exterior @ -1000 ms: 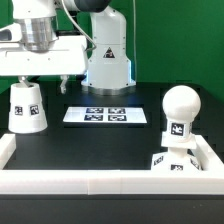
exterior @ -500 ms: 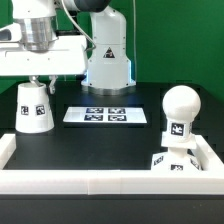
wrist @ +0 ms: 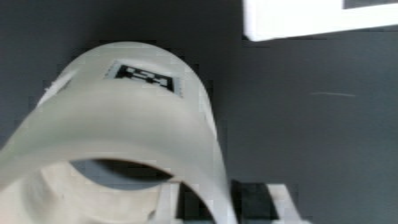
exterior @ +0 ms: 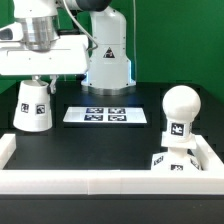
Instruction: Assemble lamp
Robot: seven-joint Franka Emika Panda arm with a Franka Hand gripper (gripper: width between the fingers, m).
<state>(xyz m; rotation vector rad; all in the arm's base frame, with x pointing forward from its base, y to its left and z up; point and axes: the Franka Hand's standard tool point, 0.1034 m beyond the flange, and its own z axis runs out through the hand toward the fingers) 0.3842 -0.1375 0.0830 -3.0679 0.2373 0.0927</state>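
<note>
- Jaws: clamped on the shade's rim. The gripper (exterior: 38,78) sits right at the narrow top of the shade (exterior: 33,106); the exterior view shows the fingers at its rim, and the wrist view is about half filled by the shade (wrist: 125,130).
- Wrist view shows one dark finger (wrist: 267,200) close beside the shade's open rim; the fingers are in contact with it.
- Shade stands upright on the table (exterior: 100,140), narrow end up, well off the marker board (exterior: 105,115) toward the exterior view's left.
- Bulb (exterior: 180,112) stands upright well off the marker board toward the exterior view's right, seated on the base (exterior: 172,162), which sits near the white rail (exterior: 110,185) at the table's front edge.
- Judgement: this is the grasp or lift stage for the shade; it has yet to go over the bulb.
- Risks:
  - Tapered smooth wall: a pinch near the rim could slide and let the shade tilt or drop.
  - Off-centre grasp would tip it during lift and misalign it over the bulb.
  - Transfer path crosses the marker board; a low carry could catch it.
  - Lowering off-axis could knock the bulb out of the base.
</note>
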